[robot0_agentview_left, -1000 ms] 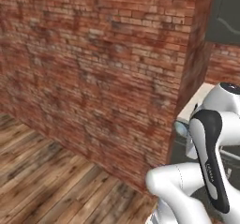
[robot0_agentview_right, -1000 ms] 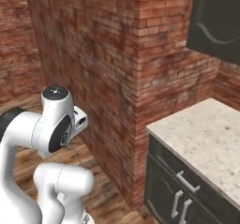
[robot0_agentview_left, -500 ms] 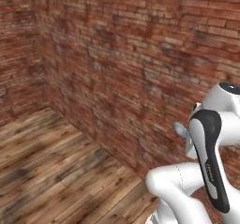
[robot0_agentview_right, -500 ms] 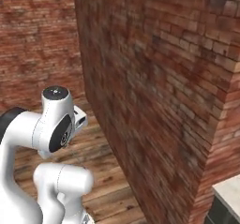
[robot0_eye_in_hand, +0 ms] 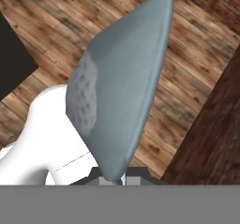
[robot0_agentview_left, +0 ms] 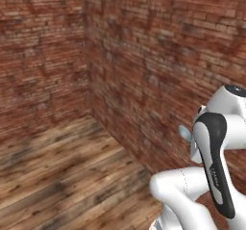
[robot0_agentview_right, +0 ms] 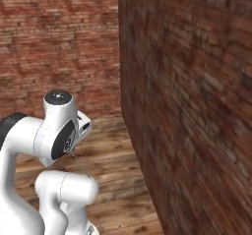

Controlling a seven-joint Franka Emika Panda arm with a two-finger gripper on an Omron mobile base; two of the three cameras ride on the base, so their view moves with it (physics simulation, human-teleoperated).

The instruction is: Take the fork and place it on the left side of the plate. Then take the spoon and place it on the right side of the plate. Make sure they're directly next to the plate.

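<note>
We are holding the spoon (robot0_eye_in_hand: 119, 92) with the jaws clamped on its thin handle at the bottom of the hand view, its pale blue-grey bowl rising close in front of that camera; in the left base view the bowl (robot0_agentview_left: 185, 133) is peeking out just left of the arm. We are facing a red brick wall (robot0_agentview_left: 158, 56) that is running close along our right side in the right base view, and a bare wooden floor (robot0_agentview_right: 106, 165) is lying open to the left.
</note>
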